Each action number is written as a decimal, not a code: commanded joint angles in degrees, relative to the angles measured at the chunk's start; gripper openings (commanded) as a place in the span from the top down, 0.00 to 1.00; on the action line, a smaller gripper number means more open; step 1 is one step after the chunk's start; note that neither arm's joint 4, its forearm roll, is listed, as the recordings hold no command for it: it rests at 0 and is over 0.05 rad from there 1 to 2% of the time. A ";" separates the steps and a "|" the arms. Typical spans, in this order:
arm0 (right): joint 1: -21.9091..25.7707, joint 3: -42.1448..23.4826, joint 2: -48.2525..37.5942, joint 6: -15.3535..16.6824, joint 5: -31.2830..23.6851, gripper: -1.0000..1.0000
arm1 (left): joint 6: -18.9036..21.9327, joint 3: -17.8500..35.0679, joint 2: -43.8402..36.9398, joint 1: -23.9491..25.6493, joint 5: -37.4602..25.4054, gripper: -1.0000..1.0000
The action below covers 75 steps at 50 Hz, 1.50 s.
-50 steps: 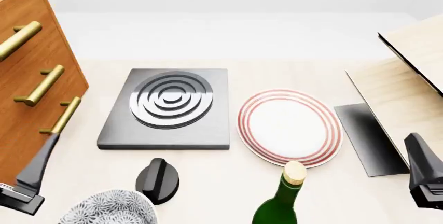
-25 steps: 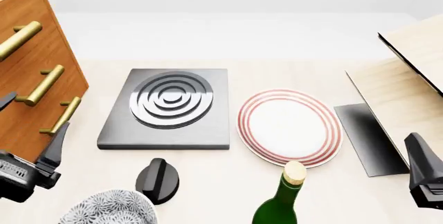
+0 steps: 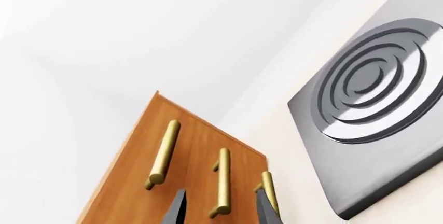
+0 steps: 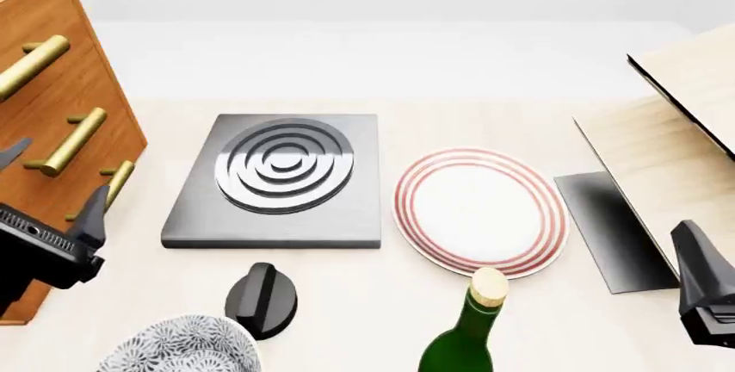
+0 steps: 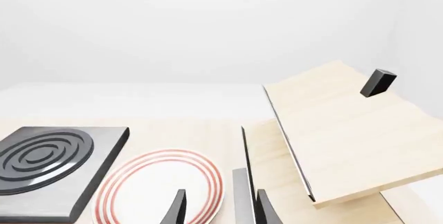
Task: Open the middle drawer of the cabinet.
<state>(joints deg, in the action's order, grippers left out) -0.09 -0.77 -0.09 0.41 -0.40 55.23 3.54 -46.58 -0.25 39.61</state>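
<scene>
The cabinet (image 4: pixel 46 243) stands at the left, orange-brown with three brass bar handles. The middle drawer (image 4: pixel 34 122) looks shut, and its handle (image 4: pixel 71 141) is the second one down. My left gripper (image 4: pixel 52 184) is open just in front of the cabinet, at about the height of the middle and bottom handles. In the left wrist view the middle handle (image 3: pixel 223 182) lies in line between the two fingers (image 3: pixel 176 209) and does not touch them. The cabinet front (image 3: pixel 132 182) also shows there. My right gripper (image 5: pixel 220 211) is open and empty at the front right (image 4: pixel 701 286).
A dark hob plate (image 4: pixel 275 178) lies right of the cabinet, then a red-ringed plate (image 4: pixel 480 210). A black knob (image 4: pixel 262 299), a patterned bowl (image 4: pixel 178 350) and a green bottle (image 4: pixel 466 333) are near the front edge. Pale slanted boards (image 4: pixel 677 131) and a dark sheet (image 4: pixel 608 226) are at the right.
My left gripper has risen and moved towards the cabinet front, and it is now level with the middle and bottom handles. The right arm has not moved.
</scene>
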 commanded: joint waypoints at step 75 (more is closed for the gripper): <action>0.01 0.01 0.00 -0.02 0.00 0.00 | 12.16 5.64 -40.22 -11.97 30.21 0.00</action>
<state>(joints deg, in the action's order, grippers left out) -0.09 -0.77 -0.09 0.41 -0.39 66.70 7.85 -85.28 -10.63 69.75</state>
